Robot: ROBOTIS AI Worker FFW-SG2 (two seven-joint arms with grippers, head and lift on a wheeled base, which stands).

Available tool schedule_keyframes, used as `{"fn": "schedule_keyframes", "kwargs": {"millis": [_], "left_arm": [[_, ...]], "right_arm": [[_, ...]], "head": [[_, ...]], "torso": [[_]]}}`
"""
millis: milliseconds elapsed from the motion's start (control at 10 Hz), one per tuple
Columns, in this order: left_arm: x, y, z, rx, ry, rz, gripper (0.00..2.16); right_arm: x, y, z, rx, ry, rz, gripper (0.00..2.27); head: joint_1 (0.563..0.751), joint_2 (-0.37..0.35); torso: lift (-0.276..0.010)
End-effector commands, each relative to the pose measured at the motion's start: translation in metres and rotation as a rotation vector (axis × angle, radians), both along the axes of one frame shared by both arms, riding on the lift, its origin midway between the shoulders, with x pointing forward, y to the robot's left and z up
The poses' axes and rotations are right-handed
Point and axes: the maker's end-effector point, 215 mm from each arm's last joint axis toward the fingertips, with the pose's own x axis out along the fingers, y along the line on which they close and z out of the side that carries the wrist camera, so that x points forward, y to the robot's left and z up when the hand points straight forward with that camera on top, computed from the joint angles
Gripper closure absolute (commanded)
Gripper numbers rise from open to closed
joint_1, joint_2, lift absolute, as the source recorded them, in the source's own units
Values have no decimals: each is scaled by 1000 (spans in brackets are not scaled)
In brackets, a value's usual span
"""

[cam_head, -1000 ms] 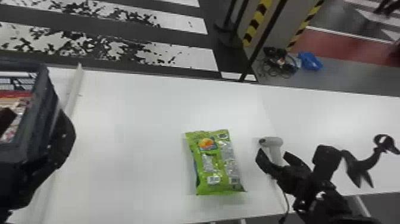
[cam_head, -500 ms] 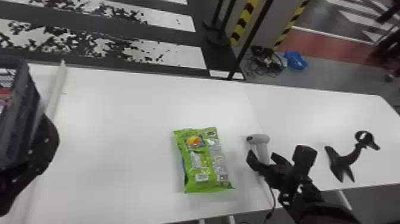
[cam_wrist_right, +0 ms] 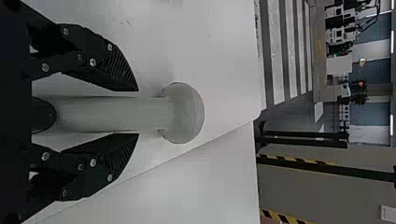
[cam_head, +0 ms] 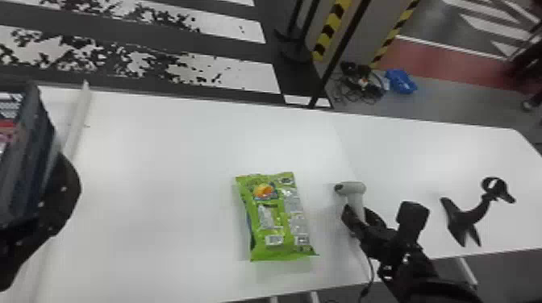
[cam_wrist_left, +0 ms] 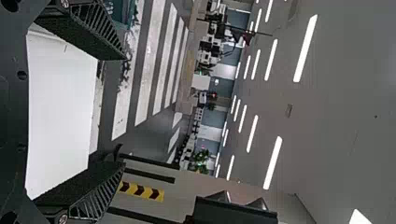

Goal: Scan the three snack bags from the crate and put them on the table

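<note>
The green bag (cam_head: pixel 278 217) lies flat on the bench (cam_head: pixel 161 181), to the left of the right claw (cam_wrist_right: pixel 137 112) and close to it, the two apart. Its long axis runs from far to near, the far end leaning a little left. The right claw is closing about the scanner (cam_head: pixel 355 188), one finger along each side of the grip. The scanner's head sits level with the bag's far half, its dark face turned left towards the bag.

The right arm is the nearer. The left arm (cam_head: pixel 60 197) is at the left, beside the crate (cam_head: pixel 38 129), well apart from the bag; the left claw (cam_wrist_left: pixel 123 111) is spread, with nothing between its fingers.

If a scan is next, the scanner probably has to go left and nearer, since the pale patch (cam_head: pixel 274 240) that looks like a code is at the bag's near end. Whether this bag is already scanned, I cannot tell.

The crate is cut off, with only some red and pink inside in sight; whether that is the other two bags is hard to say. The left claw's exact place against the crate is unclear. The bag's underside is hidden, and the low end of the grip runs in under the right claw's dark body.
</note>
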Motion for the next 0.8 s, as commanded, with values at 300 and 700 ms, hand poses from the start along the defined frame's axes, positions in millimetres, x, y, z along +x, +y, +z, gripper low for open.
{"fn": "schedule_keyframes", "kwargs": {"millis": [300, 700], "left_arm": [[2, -9, 0, -8, -1, -16, 66], [1, -16, -1, 3, -1, -16, 70]], "right_arm": [[-22, 13, 28, 38, -69, -13, 2216], [-62, 66, 80, 239, -111, 16, 2223]], "head": [[695, -350], [695, -350]], "torso": [[-94], [-94]]}}
